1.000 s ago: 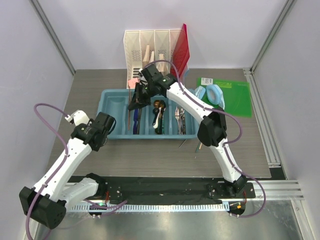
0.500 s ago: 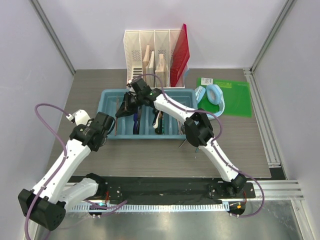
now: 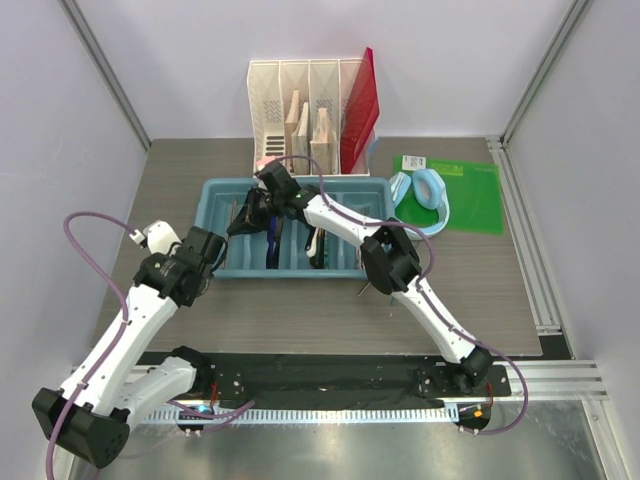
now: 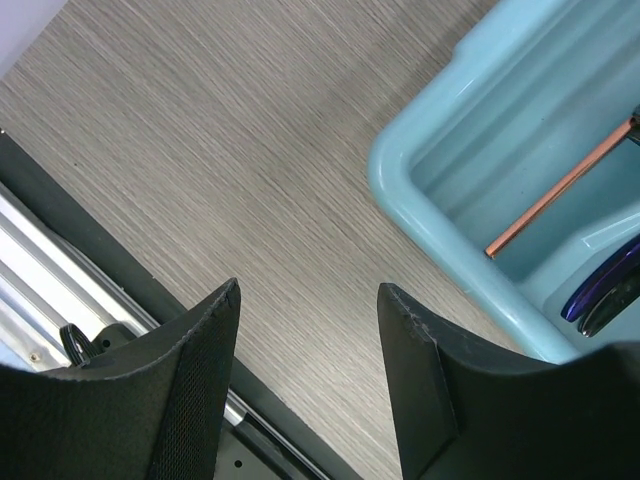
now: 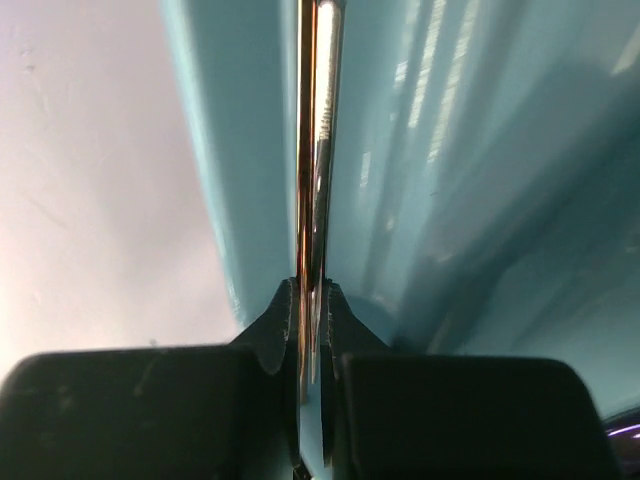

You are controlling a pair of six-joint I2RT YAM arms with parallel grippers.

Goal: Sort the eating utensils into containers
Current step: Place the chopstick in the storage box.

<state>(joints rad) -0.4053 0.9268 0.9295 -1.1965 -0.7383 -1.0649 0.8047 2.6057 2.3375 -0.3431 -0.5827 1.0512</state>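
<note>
The right claw [image 5: 312, 300] pinched the chopstick [image 5: 312, 150], which ran straight ahead of it along the tray [image 5: 225, 200] wall. Lowering it level into the compartment beneath before releasing seemed wise.

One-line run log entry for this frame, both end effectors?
step: chopstick to tray | right end effector: shut on chopstick, over left end of cutlery tray | left end effector: open, empty, over table beside tray corner
</note>
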